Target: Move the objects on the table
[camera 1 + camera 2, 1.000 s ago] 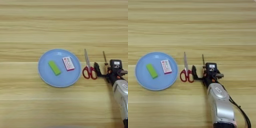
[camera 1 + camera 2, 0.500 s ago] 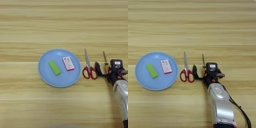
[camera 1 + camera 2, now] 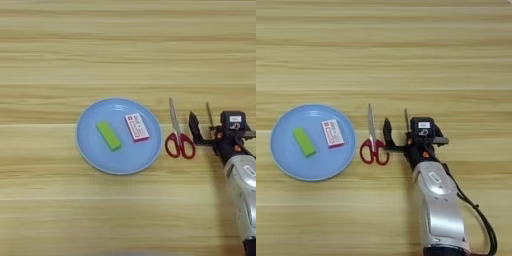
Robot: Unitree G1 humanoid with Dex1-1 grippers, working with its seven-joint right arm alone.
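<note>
Round light-blue plate (image 3: 90, 145) left of centre

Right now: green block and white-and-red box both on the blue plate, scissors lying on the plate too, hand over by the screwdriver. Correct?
Not quite. The scissors lie on the table, just right of the blue plate, as the right eye view shows. The green block and white-and-red box are on the plate, and the hand is by the screwdriver.

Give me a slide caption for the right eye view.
Right gripper beside red scissors; green block and box on blue plate.
</note>
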